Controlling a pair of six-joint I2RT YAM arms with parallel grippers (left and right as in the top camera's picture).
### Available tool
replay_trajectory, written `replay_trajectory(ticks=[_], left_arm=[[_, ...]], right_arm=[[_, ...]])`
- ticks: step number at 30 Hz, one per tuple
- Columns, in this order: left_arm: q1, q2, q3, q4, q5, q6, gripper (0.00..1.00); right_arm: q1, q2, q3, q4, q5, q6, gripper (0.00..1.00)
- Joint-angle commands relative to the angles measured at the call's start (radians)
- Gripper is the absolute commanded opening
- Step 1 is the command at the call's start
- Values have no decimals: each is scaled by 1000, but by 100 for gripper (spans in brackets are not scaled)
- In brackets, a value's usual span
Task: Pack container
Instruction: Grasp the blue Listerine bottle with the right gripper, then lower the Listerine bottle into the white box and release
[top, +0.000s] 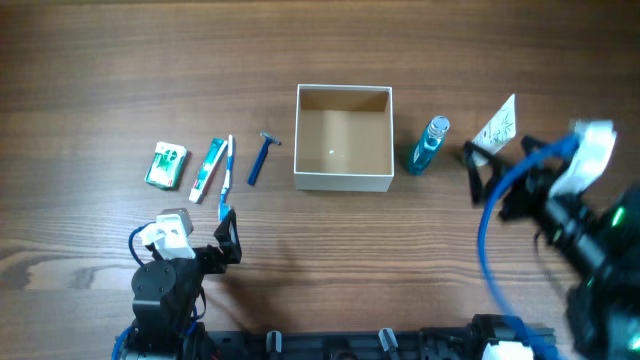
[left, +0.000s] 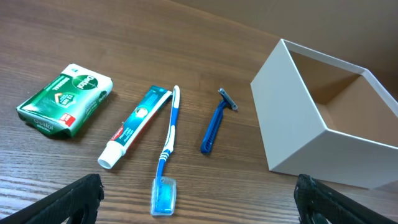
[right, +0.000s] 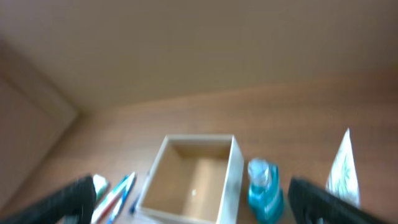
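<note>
The container (top: 343, 181) is a square box with white walls and a tan inside, empty but for a small white speck, at the table's middle. It also shows in the left wrist view (left: 298, 118) and, blurred, in the right wrist view (right: 231, 180). My left gripper (top: 229, 234) is open and empty near the front left, just short of the toothbrush head (left: 164, 194); its jaws (left: 199, 202) frame the toiletries. My right gripper (top: 489, 180) is open and empty, raised at the right beside the blue bottle (top: 428, 146); its view (right: 196, 208) is motion-blurred.
Left of the box lie a green soap pack (top: 166, 165), a toothpaste tube (top: 209, 167), a blue toothbrush (top: 227, 172) and a blue razor (top: 262, 157). Right of the box stand the blue bottle (right: 264, 190) and a white packet (top: 497, 125).
</note>
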Motion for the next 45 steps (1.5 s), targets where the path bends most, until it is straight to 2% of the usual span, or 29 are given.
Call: replay_trajectory(ticks=[1, 3, 4, 6, 7, 9, 11, 13, 16, 19, 24, 28, 30, 33, 39, 41, 43, 45], left_arm=[[-6, -7, -10, -1, 12, -2, 100], [-6, -7, -10, -1, 12, -2, 100], [-6, -7, -10, -1, 12, -2, 100], [-6, -7, -10, -1, 12, -2, 100], [-6, -7, -10, -1, 12, -2, 100], [-6, -7, -10, -1, 12, -2, 100], [-6, -7, -10, -1, 12, -2, 100], [-6, -7, -10, -1, 12, -2, 100], [-6, -7, -10, -1, 12, -2, 100], [-6, -7, -10, -1, 12, -2, 100], [-6, -7, -10, -1, 12, -2, 100], [-6, -7, -10, -1, 12, -2, 100], [-6, -7, -10, -1, 12, -2, 100], [-6, -7, -10, -1, 13, -2, 100], [-6, -7, -10, -1, 13, -2, 100], [-6, -7, -10, -1, 13, -2, 100], [-6, -7, -10, -1, 12, -2, 100], [-6, -7, -10, -1, 13, -2, 100]], right_arm=[[3, 323, 436, -293, 19, -96, 100], [20, 515, 672, -555, 24, -88, 100], [36, 580, 728, -638, 8, -69, 100], [54, 676, 752, -694, -77, 12, 100], [58, 730, 747, -697, -80, 18, 100], [79, 809, 747, -694, -13, 61, 87], [116, 873, 747, -702, 157, 180, 86], [171, 935, 747, -702, 327, 282, 90], [233, 1030, 747, -700, 397, 325, 93], [253, 1136, 745, -744, 560, 490, 99], [251, 1274, 731, -740, 568, 481, 99], [253, 1327, 723, -679, 512, 381, 91], [253, 1327, 718, -677, 512, 380, 82], [253, 1327, 718, -676, 512, 380, 53], [253, 1327, 678, -661, 488, 385, 51], [253, 1327, 657, -657, 476, 384, 40], [253, 1321, 652, -662, 470, 365, 22], [253, 1285, 654, -666, 474, 357, 19]])
